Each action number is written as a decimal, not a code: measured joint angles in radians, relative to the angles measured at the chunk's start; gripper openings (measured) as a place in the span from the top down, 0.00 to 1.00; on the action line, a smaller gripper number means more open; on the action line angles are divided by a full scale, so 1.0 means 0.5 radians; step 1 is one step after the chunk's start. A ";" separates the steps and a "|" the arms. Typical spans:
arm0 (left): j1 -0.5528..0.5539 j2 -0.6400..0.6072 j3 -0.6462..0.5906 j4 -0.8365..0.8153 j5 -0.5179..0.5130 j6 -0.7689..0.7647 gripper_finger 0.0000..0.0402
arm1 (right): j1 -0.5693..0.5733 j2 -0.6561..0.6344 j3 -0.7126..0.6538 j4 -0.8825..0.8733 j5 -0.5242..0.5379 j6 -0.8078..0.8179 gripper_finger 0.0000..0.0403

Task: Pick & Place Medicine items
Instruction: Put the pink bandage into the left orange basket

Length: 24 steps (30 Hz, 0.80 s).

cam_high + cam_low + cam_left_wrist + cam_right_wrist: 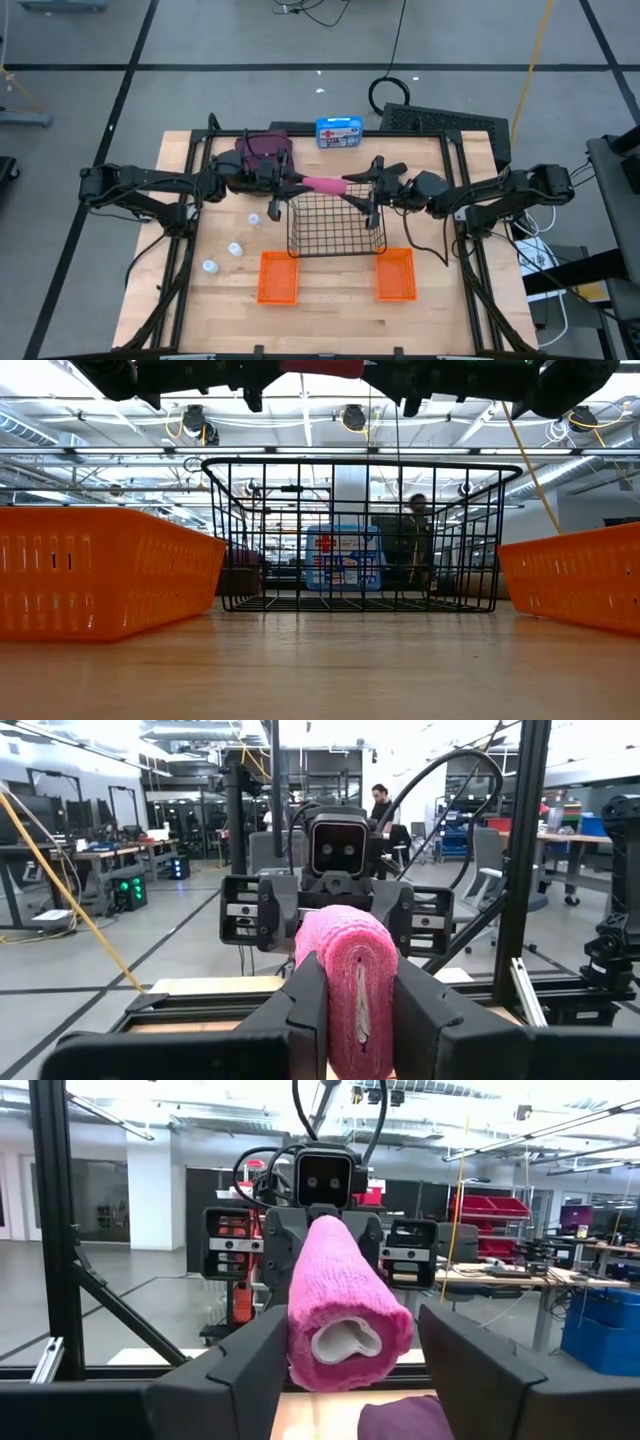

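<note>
The pink cylinder, a roll of pink wrap, hangs level in the air over the far rim of the wire basket. My left gripper is shut on its left end. My right gripper is open, its fingers on either side of the roll's free end; whether they touch it I cannot tell. The maroon pouch lies on the table beneath the left arm. Three white bottles stand on the table left of the basket. The dark-grey piece is not in view. My left gripper pinches the pink cylinder's left end between its two fingers. It comes in level from the table's left, and the roll sticks out forward along the fingers toward the right gripper. The roll is lifted clear, lying level above the basket.
A blue first-aid box stands at the table's far edge. Two orange trays lie near the front edge, either side of the basket's near end. Black frame posts run along both table sides. A person stands in the room beyond.
</note>
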 joint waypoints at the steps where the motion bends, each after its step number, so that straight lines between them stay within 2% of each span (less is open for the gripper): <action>1: 0.000 0.003 0.000 0.003 0.000 0.000 0.84 | 0.000 0.000 0.016 -0.034 -0.001 -0.001 0.50; 5: 0.001 0.004 0.000 0.001 0.001 0.003 0.84 | 0.000 -0.001 0.069 -0.139 0.002 -0.004 0.55; 15: 0.001 0.003 0.000 0.002 -0.001 -0.031 0.84 | -0.017 -0.002 0.078 -0.157 0.006 -0.018 0.75; 21: 0.001 0.004 0.000 -0.004 -0.003 -0.041 0.84 | -0.017 -0.002 0.078 -0.189 0.008 -0.058 0.84; 24: -0.002 -0.002 0.000 -0.030 -0.084 -0.128 0.82 | -0.018 -0.003 0.078 -0.212 0.017 -0.060 0.88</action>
